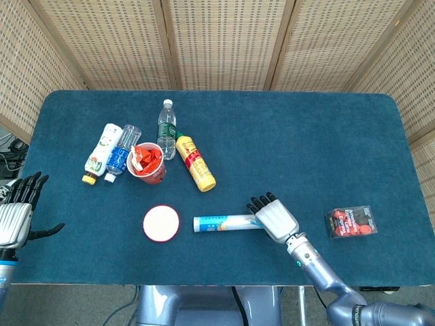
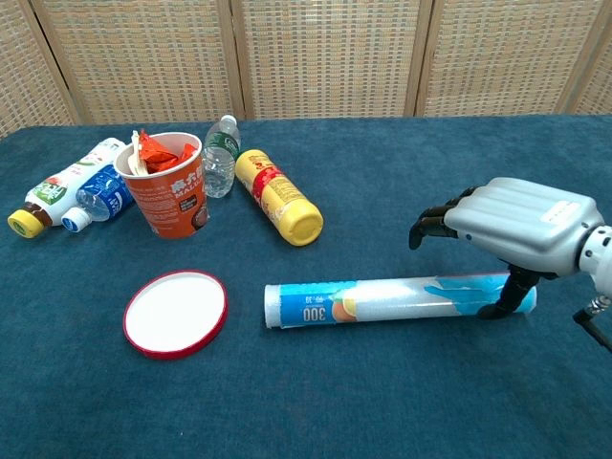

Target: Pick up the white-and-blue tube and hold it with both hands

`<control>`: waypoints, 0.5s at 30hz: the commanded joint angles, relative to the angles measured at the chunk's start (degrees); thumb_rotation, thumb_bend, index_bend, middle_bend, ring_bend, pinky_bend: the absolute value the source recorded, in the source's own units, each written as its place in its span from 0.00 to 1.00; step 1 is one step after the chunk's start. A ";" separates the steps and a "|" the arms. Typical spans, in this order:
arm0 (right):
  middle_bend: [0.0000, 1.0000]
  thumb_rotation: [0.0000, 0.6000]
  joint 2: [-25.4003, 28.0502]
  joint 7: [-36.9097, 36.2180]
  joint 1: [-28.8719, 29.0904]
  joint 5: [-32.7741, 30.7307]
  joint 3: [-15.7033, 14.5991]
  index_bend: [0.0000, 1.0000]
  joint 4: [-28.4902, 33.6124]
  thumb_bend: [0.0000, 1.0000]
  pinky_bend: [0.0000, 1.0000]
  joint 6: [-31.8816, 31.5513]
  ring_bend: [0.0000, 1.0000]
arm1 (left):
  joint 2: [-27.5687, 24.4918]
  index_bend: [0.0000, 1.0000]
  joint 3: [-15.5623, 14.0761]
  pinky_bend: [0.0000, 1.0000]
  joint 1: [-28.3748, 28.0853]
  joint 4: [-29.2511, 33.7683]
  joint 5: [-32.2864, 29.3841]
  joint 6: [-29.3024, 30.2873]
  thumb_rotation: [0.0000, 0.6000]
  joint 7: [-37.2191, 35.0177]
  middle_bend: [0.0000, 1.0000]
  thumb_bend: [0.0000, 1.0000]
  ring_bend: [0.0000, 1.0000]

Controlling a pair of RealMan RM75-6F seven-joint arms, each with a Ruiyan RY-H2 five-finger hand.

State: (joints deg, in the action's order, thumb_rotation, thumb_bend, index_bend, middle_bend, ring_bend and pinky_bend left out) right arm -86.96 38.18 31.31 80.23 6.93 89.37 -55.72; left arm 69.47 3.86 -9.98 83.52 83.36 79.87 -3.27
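The right hand [image 2: 521,229] hovers palm-down over the far end of the white-and-blue tube [image 2: 382,300], fingers apart and arched, thumb dropped beside the tube's near side, nothing yet gripped; the tube lies flat on the blue felt table [image 1: 292,142], its length running away to the hand's left toward a round red-rimmed lid [image 2: 176,312]; this looks like the reach before the grasp, and the next move calls for the fingers to close around the smooth, glossy cylinder, which may roll; the left hand [image 1: 15,217] waits spread at the table's edge, well apart; a crinkly red packet [image 1: 351,222] lies to the right hand's right.
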 commanded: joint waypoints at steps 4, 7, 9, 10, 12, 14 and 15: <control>0.34 1.00 -1.57 0.44 0.89 -2.83 -0.09 0.32 -1.94 0.31 0.29 1.12 0.33 | -0.13 0.00 0.02 0.00 -0.29 -0.03 -0.05 -0.47 1.00 -0.22 0.00 0.00 0.00; 0.34 1.00 -2.28 0.54 1.35 -4.35 -0.45 0.33 -2.56 0.31 0.29 2.28 0.33 | -0.22 0.00 0.02 0.00 -0.38 0.05 -0.01 -0.56 1.00 -0.30 0.00 0.00 0.00; 0.34 1.00 -2.82 0.89 1.73 -5.10 -0.57 0.33 -3.16 0.32 0.29 2.56 0.33 | -0.27 0.00 0.04 0.00 -0.42 0.04 -0.11 -0.65 1.00 -0.46 0.00 0.00 0.00; 0.34 1.00 -3.16 1.14 1.92 -5.42 -0.61 0.33 -3.64 0.32 0.29 2.60 0.33 | -0.30 0.00 0.06 0.00 -0.43 0.04 -0.16 -0.68 1.00 -0.57 0.00 0.00 0.00; 0.35 1.00 -4.06 1.75 2.36 -7.01 -0.70 0.34 -5.30 0.34 0.29 3.26 0.33 | -0.40 0.00 0.10 0.00 -0.47 -0.01 -0.28 -0.81 1.00 -0.90 0.00 0.00 0.00; 0.37 1.00 -4.72 2.12 2.77 -8.36 -0.84 0.36 -6.60 0.37 0.29 3.89 0.35 | -0.46 0.00 0.11 0.00 -0.50 -0.08 -0.34 -0.88 1.00 -1.18 0.00 0.00 0.00; 0.38 1.00 -4.87 2.17 2.91 -8.59 -0.99 0.38 -6.97 0.40 0.29 4.00 0.36 | -0.47 0.00 0.11 0.00 -0.53 -0.11 -0.36 -0.95 1.00 -1.26 0.00 0.00 0.00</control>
State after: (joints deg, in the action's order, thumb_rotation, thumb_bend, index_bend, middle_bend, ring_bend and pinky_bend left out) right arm -91.29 39.99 33.82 72.31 6.15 83.17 -52.20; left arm 69.01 3.97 -10.49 83.43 83.01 78.94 -4.51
